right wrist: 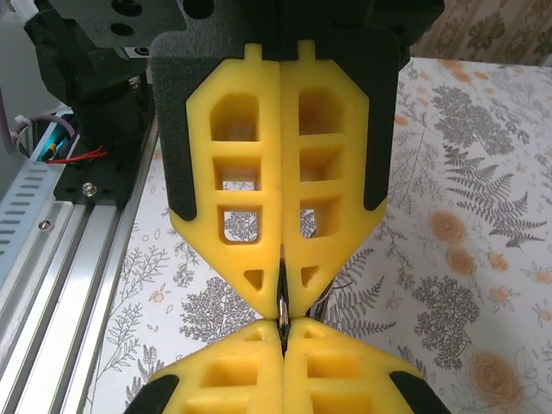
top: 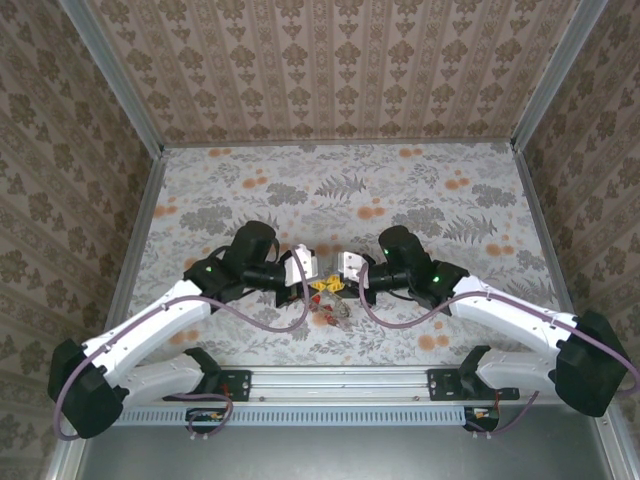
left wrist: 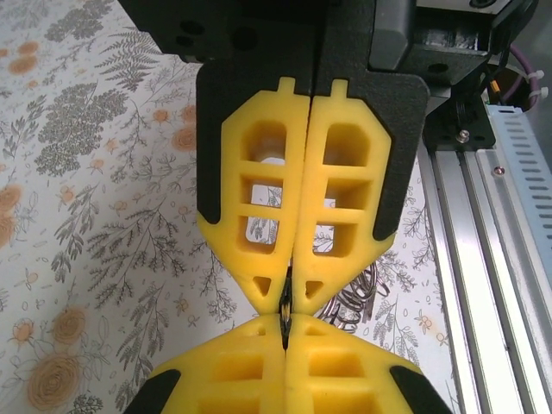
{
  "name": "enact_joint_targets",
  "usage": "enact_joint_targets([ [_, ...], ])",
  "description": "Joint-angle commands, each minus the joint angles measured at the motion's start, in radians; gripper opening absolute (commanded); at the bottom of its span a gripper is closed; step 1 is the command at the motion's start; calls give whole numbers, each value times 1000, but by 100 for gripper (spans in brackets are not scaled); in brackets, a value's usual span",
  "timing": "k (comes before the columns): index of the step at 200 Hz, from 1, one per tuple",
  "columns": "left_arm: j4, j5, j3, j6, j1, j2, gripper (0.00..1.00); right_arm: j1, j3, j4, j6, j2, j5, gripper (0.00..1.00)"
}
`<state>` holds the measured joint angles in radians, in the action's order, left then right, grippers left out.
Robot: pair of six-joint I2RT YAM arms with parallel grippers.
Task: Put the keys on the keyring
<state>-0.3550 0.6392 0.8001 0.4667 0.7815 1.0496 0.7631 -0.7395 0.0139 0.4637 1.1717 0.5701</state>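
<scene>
- walls (top: 50,130) papered in a brown damask close the left, far and right sides, with grey metal posts (top: 112,78) in the far corners.
- the counter (top: 420,190) is covered with a pale cloth printed with grey leaves and orange flowers. an aluminium rail (top: 340,381) runs along its near edge.
- left pincer (left wrist: 284,335): clenched, its yellow fingers pressed together on a thin dark metal strip (left wrist: 285,312) seen edge-on.
- right pincer (right wrist: 282,333): clenched too, tip to tip with the left one at the near centre, pinching the same strip. whether it is a key or the keyring, i cannot tell.
- keys (top: 322,296) with red heads hang over the counter from the meeting tips.
- grey wire loops (left wrist: 352,304) hang just beside the tips, on the rail side.
</scene>
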Motion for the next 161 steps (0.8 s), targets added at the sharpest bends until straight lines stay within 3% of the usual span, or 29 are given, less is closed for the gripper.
enact_joint_targets([
  [1, 79, 60, 31, -48, -3, -8, 0, 11, -9, -35, -26, 3, -6, 0],
  [6, 79, 63, 29, -51, -8, -12, 1, 9, -4, -45, -39, 1, -5, 0],
  [25, 78, 63, 7, -56, -27, -42, 22, -8, 29, -126, -107, -15, 18, 0],
  [44, 86, 42, -31, -63, -49, -99, 28, -35, 55, -197, -174, -27, 51, 0],
  [61, 96, 12, -69, -78, -71, -158, 40, -49, 54, -184, -183, -33, 72, 0],
  [71, 101, -43, -95, -77, -77, -192, 55, -58, 51, -171, -184, -35, 85, 0],
  [97, 100, -119, -154, -30, -76, -269, 67, -73, 45, -146, -176, -40, 135, 0],
  [129, 43, -96, -161, 201, -77, -262, 69, -76, 11, -99, -122, -28, 237, 0],
  [161, 60, -118, -151, 314, -77, -189, 65, -76, -21, -88, -102, -5, 310, 0],
])
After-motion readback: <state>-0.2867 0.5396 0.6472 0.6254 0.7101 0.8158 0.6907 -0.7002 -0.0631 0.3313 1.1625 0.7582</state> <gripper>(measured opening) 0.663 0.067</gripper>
